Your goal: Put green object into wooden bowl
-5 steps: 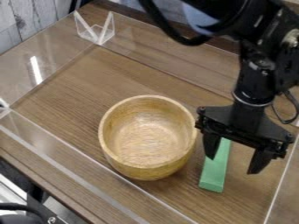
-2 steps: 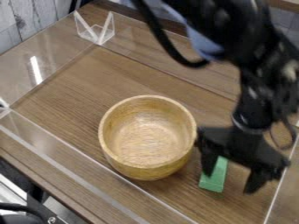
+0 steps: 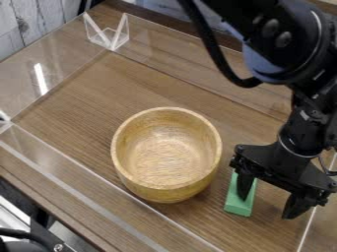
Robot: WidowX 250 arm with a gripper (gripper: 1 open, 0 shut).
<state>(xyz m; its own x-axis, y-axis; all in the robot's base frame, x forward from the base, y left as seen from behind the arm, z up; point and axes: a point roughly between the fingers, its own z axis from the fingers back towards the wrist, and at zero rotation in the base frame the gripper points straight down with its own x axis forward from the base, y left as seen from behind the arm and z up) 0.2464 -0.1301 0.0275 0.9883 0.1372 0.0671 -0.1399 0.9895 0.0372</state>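
Observation:
The wooden bowl [image 3: 166, 153] is round, deep and light tan, standing upright on the table just left of centre. To its right the bright green object [image 3: 241, 197] lies flat on the table, a long thin block close to the bowl's side. My gripper [image 3: 273, 192] points straight down over the block, open, with one black finger [image 3: 239, 183] over the block's middle and the other finger [image 3: 299, 201] off to its right. The fingers hide the upper part of the block. Nothing is held.
Clear plastic walls [image 3: 39, 74] ring the wooden table [image 3: 118, 94]; the right wall edge [image 3: 316, 212] runs close beside my gripper. A small clear bracket [image 3: 108, 32] stands at the back left.
My gripper has come down and shifted toward the right and front, now low around the green block. Its jaws stayed open. Bowl and block have not moved.

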